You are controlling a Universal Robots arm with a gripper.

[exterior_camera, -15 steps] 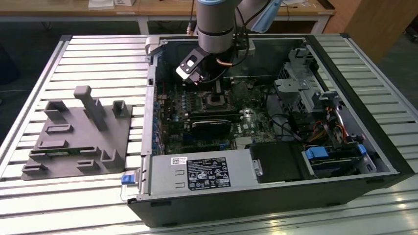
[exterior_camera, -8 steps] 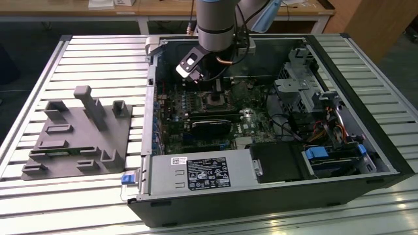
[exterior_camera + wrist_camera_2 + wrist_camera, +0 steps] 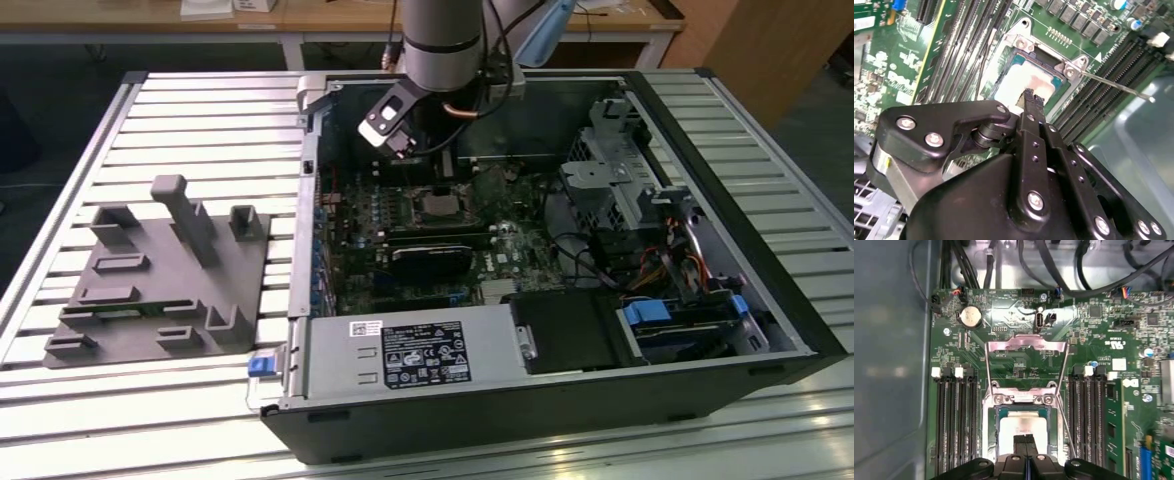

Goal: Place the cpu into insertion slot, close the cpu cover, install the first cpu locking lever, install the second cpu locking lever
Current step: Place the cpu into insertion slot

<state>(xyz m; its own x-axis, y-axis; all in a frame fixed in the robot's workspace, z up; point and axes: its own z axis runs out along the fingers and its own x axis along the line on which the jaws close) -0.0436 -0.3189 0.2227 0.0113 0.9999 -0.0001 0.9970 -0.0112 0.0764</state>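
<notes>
The cpu (image 3: 1021, 422), flat with a pale silver top, lies in the insertion slot (image 3: 1019, 399) on the green motherboard; it appears too in the second wrist view (image 3: 1024, 80). The cpu cover (image 3: 1026, 342), a thin silvery frame with a big window, stands swung up and open behind the slot. A thin wire locking lever (image 3: 1114, 85) juts out sideways from one slot corner. My gripper (image 3: 1025, 439) hangs just above the cpu's edge with its black fingers pressed together on nothing, as the second wrist view (image 3: 1030, 95) confirms. In the exterior view the gripper (image 3: 438, 170) hovers over the slot (image 3: 441, 205).
The open computer case (image 3: 561, 400) lies on a slatted metal table (image 3: 200, 110). Rows of black memory slots (image 3: 954, 420) flank the socket. A drive cage (image 3: 614, 180) and cables fill the exterior view's right. A grey fixture block (image 3: 160, 280) sits outside the case on the exterior view's left.
</notes>
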